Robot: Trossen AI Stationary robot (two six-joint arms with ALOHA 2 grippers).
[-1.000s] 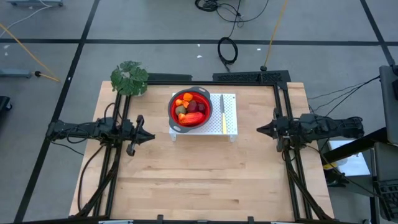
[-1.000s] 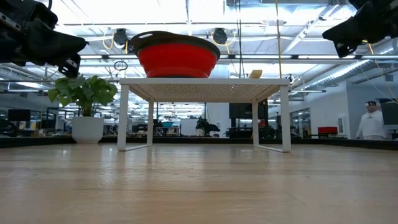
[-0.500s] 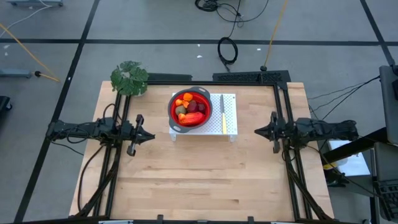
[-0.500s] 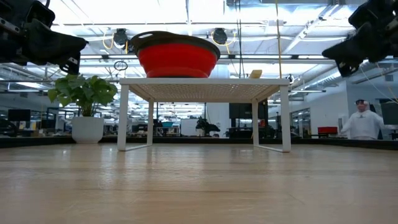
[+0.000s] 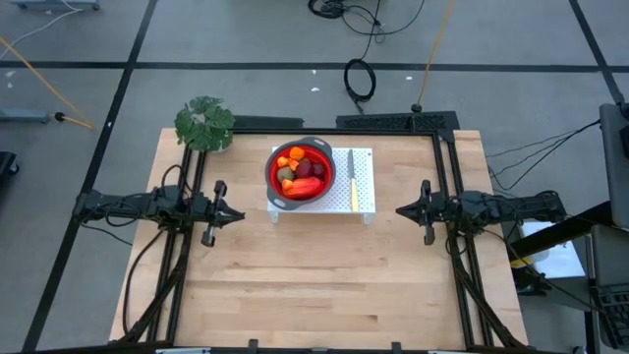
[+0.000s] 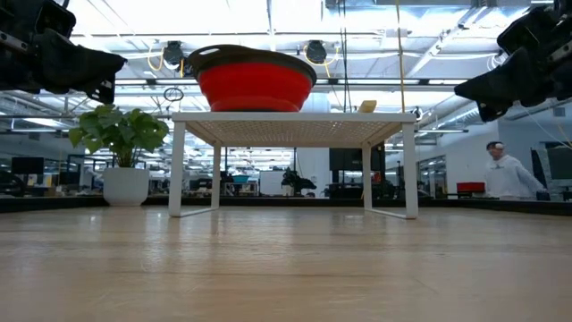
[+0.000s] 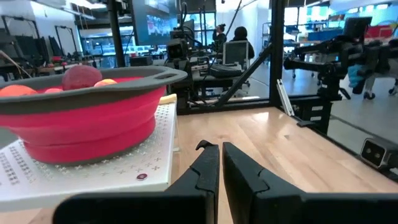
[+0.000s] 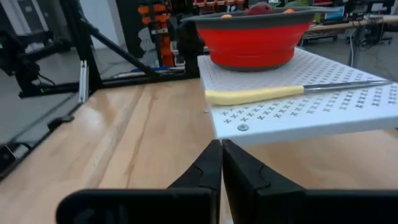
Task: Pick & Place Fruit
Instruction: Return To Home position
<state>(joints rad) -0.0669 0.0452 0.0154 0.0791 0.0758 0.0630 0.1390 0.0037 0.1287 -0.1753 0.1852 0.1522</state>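
Observation:
The fruit [image 5: 300, 169] lies piled in a red grey-rimmed bowl [image 5: 325, 155]: orange pieces, a long red-orange one, dark red and olive ones. The bowl stands on a white perforated stand [image 5: 365, 195] at the table's far middle. My left gripper [image 5: 241, 213] hovers shut at the table's left, pointing level toward the stand. My right gripper [image 5: 399, 208] hovers shut at the table's right, pointing level toward it too. In the left wrist view a dark red fruit [image 7: 81, 76] shows above the bowl's rim.
A pale-handled knife [image 5: 351, 177] lies on the stand to the right of the bowl. A potted plant [image 5: 204, 123] stands at the table's far left corner. Bare wood lies between the arms and toward the near edge. A person [image 6: 505, 172] walks in the room behind.
My right gripper has come down, moving a little toward the stand, and has stayed shut. My left gripper has rolled slightly about its own pointing line without shifting place. The fruit and bowl have not moved.

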